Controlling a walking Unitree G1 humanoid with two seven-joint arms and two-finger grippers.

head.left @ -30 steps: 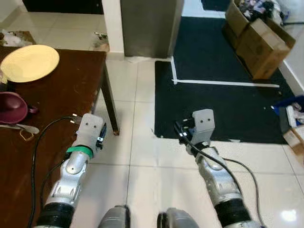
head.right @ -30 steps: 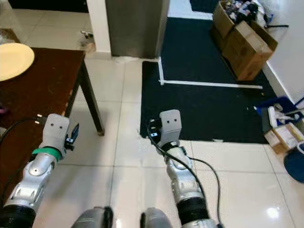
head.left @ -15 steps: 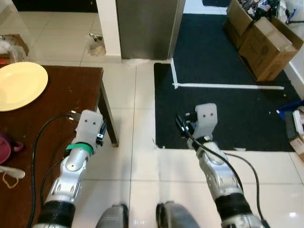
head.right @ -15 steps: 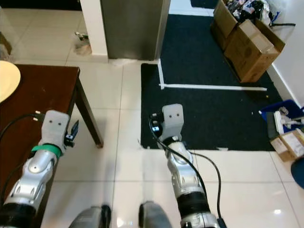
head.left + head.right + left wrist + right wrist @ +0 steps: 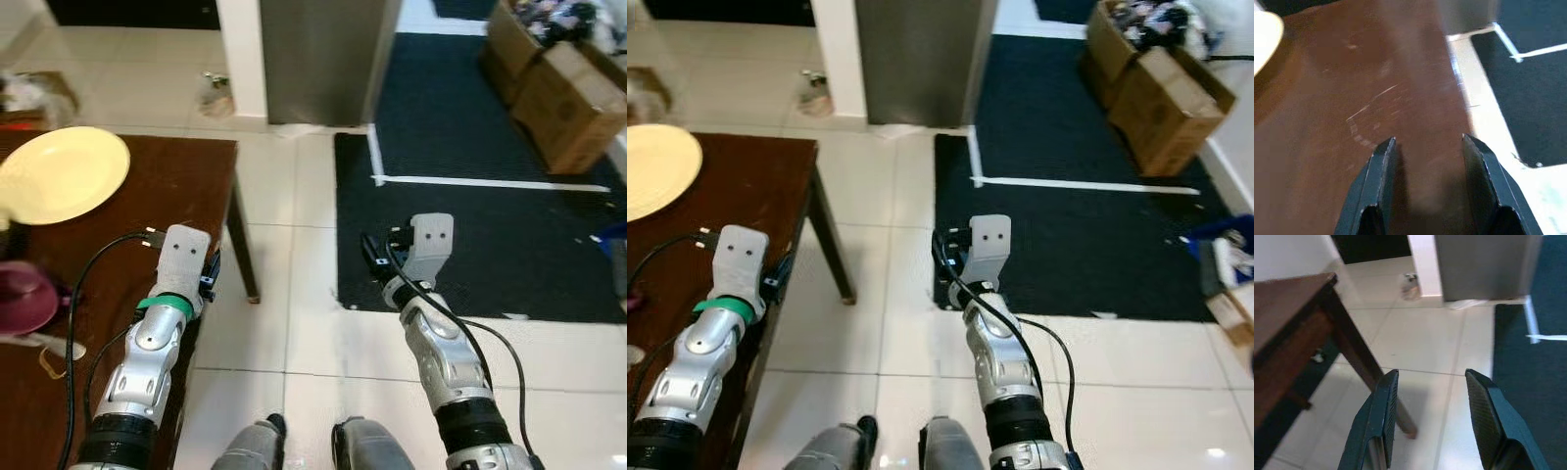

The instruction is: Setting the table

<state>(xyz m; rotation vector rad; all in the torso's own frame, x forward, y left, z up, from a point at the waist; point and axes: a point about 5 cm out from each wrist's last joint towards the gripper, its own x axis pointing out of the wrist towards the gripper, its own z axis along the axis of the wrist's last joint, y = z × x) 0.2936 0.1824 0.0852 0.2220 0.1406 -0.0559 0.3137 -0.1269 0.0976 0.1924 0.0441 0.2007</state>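
Nearest on the brown table (image 5: 147, 196), at its near left edge: a maroon cup (image 5: 24, 297), with a pale spoon (image 5: 44, 343) just beside it. Farther along the same table, toward its far left corner: a cream plate (image 5: 61, 173), lying flat.

Plate likely rigid, smooth and breakable; probably best taken at the rim, pinched top and underside, and lifted level. Cup probably light and stiff, best gripped across its wall. Spoon thin and flat to the wood, likely awkward to pinch.

Left gripper (image 5: 1427, 147) poised low over the table near its right edge, fingers spread wide, nothing between them, touching nothing seen. Right gripper (image 5: 1430, 396) off the table's right side, over pale floor tiles beside the table leg (image 5: 1366, 372), fingers likewise spread and empty.

Beyond the table: a grey cabinet (image 5: 328, 54), a black mat (image 5: 470, 196), cardboard boxes (image 5: 563, 83).
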